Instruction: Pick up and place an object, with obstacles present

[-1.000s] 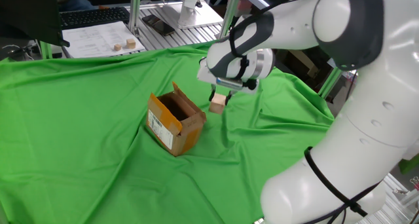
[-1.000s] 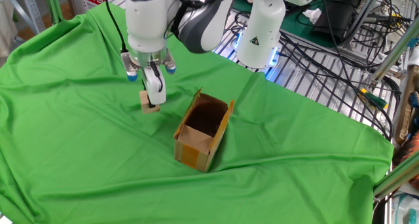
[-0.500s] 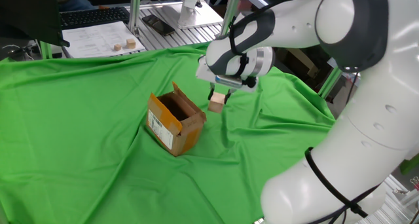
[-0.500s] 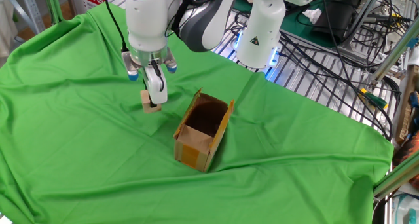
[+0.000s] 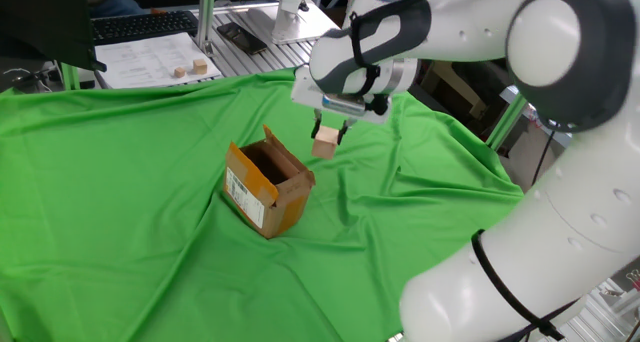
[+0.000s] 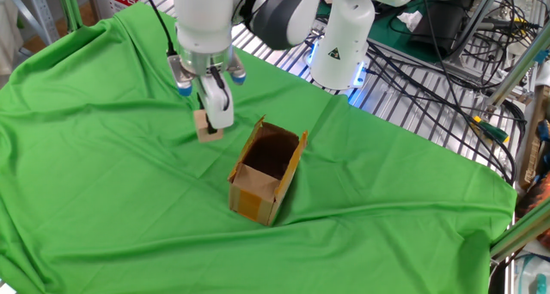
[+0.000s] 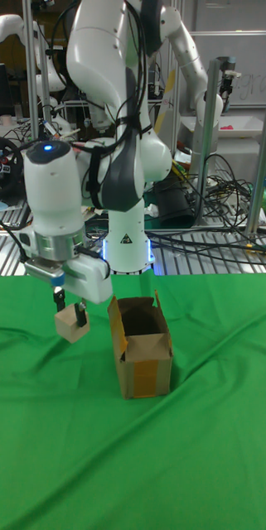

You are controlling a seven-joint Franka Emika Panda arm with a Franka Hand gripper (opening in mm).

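Since a second ago the gripper (image 5: 327,134) has risen and shifted toward the cardboard box (image 5: 266,186), carrying the wooden cube (image 5: 324,145) with it. Its fingers are clamped on the cube, which now hangs clear of the green cloth (image 5: 120,192) covering the tabletop. In the other fixed view the cube (image 6: 208,127) sits just beside the box's (image 6: 266,172) upper flap, slightly above its rim. In the tall fixed view the cube (image 7: 69,322) is tilted and held to the left of the box (image 7: 142,345), whose open top faces up. The box has not moved.
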